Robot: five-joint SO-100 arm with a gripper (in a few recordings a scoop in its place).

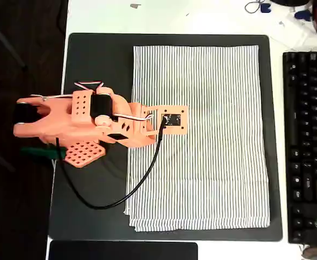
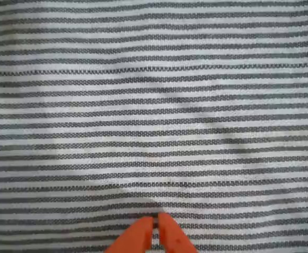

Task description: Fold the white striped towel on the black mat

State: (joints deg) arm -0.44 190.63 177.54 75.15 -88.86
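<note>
Lying flat on the black mat [image 1: 98,65], the white striped towel [image 1: 212,141] covers the mat's middle and right part, its lower edge showing folded layers. The mat rests on a white tabletop [image 1: 174,16], with a black keyboard [image 1: 308,146] just right of the mat. An orange arm [image 1: 82,122] reaches from the mat's left side over the towel. In the wrist view the gripper [image 2: 156,221] points at the cloth, its orange tips nearly together, holding nothing.
</note>
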